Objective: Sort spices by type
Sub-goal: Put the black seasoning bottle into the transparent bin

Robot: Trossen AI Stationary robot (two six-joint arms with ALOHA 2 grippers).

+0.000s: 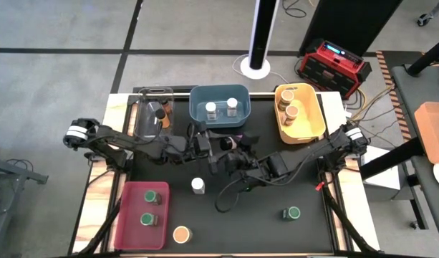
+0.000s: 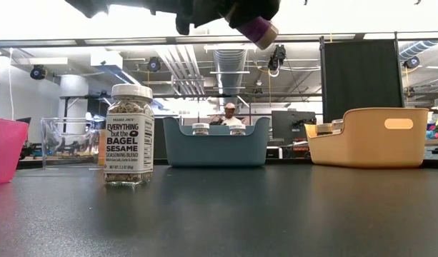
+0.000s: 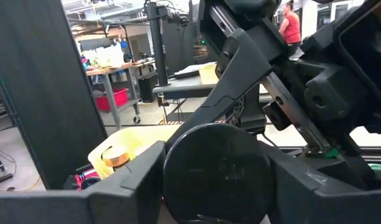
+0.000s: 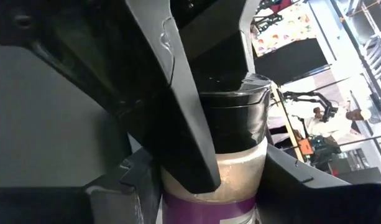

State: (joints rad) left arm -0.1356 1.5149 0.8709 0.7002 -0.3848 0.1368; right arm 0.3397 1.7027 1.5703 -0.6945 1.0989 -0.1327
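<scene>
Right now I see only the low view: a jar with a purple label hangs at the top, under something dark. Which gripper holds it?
Observer: The right wrist view shows the purple-label jar between the right gripper's own fingers.
Operator: And the left gripper?
Observer: In its wrist view, the left gripper has a finger against each side of the jar's dark lid.
Operator: What is inside the red bin?
Observer: From above, the red bin holds two green-lidded jars.
</scene>
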